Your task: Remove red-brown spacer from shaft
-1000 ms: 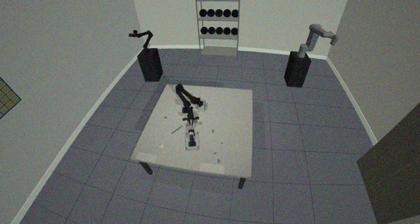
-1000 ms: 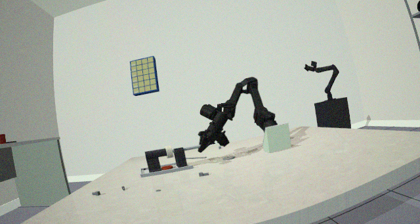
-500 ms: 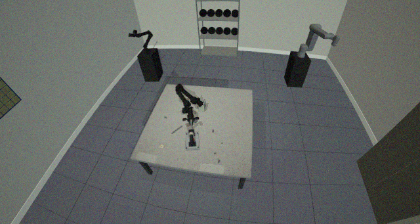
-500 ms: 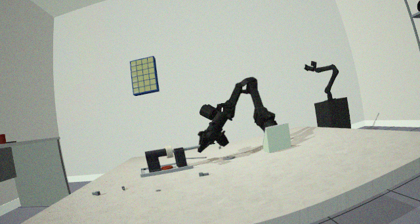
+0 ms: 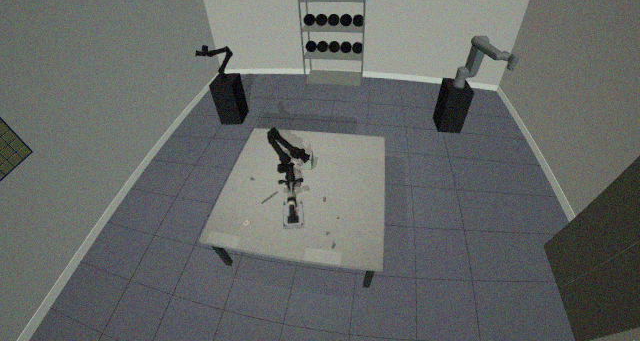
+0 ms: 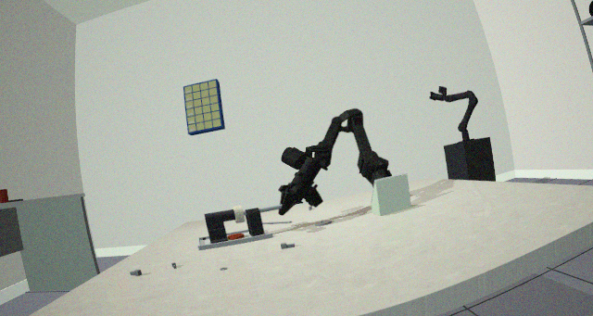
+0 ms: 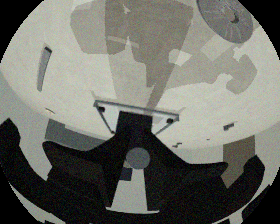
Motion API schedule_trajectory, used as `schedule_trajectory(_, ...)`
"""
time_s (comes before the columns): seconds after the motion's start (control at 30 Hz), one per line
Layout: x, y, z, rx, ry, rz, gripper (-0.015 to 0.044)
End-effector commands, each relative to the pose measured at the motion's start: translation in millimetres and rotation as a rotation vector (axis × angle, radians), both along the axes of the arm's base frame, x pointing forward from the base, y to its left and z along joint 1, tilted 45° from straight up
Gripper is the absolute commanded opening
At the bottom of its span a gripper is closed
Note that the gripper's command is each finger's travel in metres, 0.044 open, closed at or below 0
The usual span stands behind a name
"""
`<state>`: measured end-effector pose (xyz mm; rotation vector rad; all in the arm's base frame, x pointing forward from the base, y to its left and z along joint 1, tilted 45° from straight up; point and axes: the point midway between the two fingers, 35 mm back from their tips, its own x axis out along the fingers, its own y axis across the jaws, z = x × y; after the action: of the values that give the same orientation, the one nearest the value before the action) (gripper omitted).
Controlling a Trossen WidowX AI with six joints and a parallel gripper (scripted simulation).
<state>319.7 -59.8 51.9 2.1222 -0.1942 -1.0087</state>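
Note:
My gripper (image 5: 291,187) (image 6: 281,210) is shut on the outer end of the grey shaft (image 6: 270,208) (image 7: 138,158), whose round end face shows between the fingers in the wrist view. The shaft runs level through the black upright post (image 6: 255,221). A cream spacer (image 5: 291,202) (image 6: 239,214) sits up on the shaft line beside the post. A dark round section (image 6: 228,215) lies between it and the big black housing block (image 6: 216,229). The red-brown spacer (image 5: 296,212) (image 6: 235,236) lies low, off the shaft, between block and post. The shaft's inner end is hidden.
The grey base plate (image 5: 286,226) (image 6: 202,246) carries block and post. A thin rod (image 5: 270,197) (image 7: 43,70) lies beside it. A grey disc (image 7: 226,19) lies near the arm. Small dark parts (image 5: 324,199) (image 6: 287,246) are scattered about. A pale green block (image 6: 392,195) stands by the arm's base.

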Motion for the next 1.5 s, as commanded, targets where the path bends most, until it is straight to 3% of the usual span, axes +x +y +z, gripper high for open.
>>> schedule_trajectory(0.0,2,0,1,0.003,-0.008,0.0,0.0)
schedule_trajectory(1.47,13,2,0,0.003,-0.008,0.0,0.0)
